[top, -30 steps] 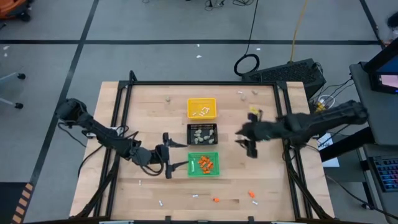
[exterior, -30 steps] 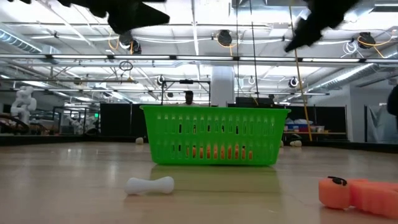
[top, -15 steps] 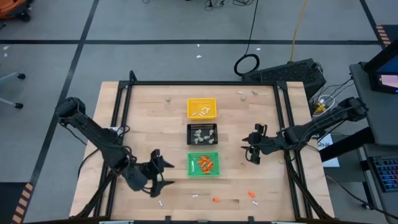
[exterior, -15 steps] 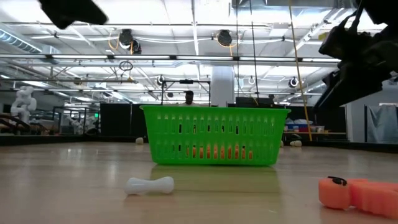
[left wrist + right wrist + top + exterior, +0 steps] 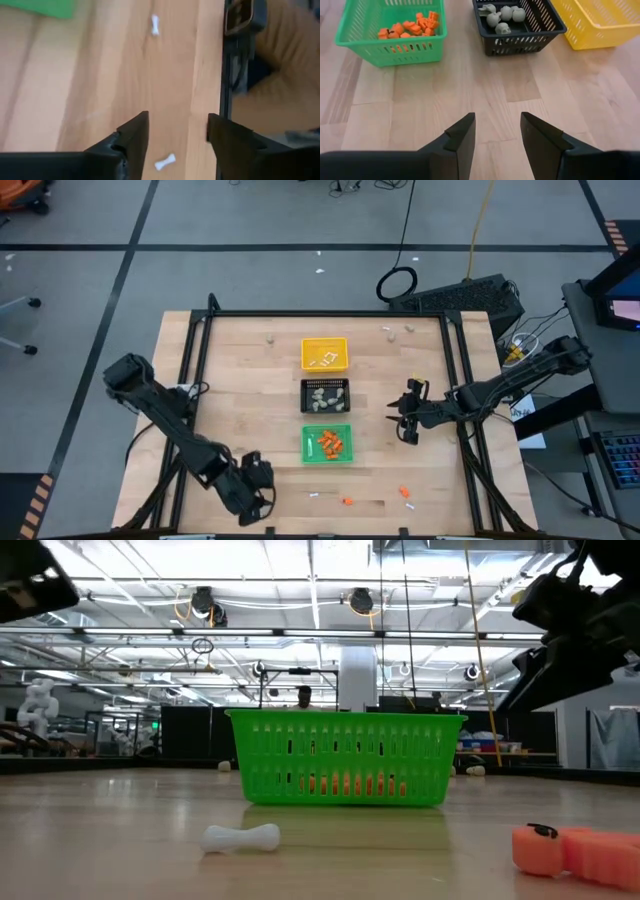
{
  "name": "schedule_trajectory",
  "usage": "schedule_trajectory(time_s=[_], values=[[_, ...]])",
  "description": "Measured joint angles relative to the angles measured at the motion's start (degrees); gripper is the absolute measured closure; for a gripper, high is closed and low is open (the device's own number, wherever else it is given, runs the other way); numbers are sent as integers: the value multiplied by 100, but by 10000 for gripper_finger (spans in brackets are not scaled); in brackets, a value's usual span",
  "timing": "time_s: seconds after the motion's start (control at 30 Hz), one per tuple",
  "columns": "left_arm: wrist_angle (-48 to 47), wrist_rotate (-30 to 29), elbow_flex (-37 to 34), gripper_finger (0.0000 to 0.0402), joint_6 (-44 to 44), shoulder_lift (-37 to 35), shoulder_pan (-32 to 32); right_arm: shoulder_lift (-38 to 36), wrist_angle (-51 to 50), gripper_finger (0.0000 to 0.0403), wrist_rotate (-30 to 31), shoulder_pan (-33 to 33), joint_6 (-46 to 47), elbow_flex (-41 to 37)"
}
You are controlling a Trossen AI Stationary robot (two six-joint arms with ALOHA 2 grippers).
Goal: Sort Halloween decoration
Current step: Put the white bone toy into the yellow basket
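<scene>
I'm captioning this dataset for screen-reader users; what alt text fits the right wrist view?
The right gripper, fingers apart and holding nothing, hovers over bare wooden table. Beyond it stand three baskets in a row: a green one with orange bits, a black one with grey skull-like lumps, and a yellow one.

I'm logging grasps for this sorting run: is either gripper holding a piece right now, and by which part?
Nothing is held. The left gripper hangs open over a white bone; the right gripper is open and empty.
</scene>
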Motion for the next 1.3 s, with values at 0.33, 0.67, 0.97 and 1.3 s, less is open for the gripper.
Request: schedule_trajectory(time_s=[0.33, 0.67, 0.97, 1.3], values=[[-729, 819, 657, 259, 732, 716, -140, 0, -36, 261, -38, 0, 35, 0], [-668, 904, 662, 267, 2452, 1136, -360, 2, -154, 261, -39, 0, -48, 0], [-650, 641, 661, 267, 2861, 1395, -356, 2, -153, 261, -33, 0, -121, 0], [-724, 589, 660, 267, 3013, 1404, -356, 2, -179, 261, -31, 0, -143, 0]])
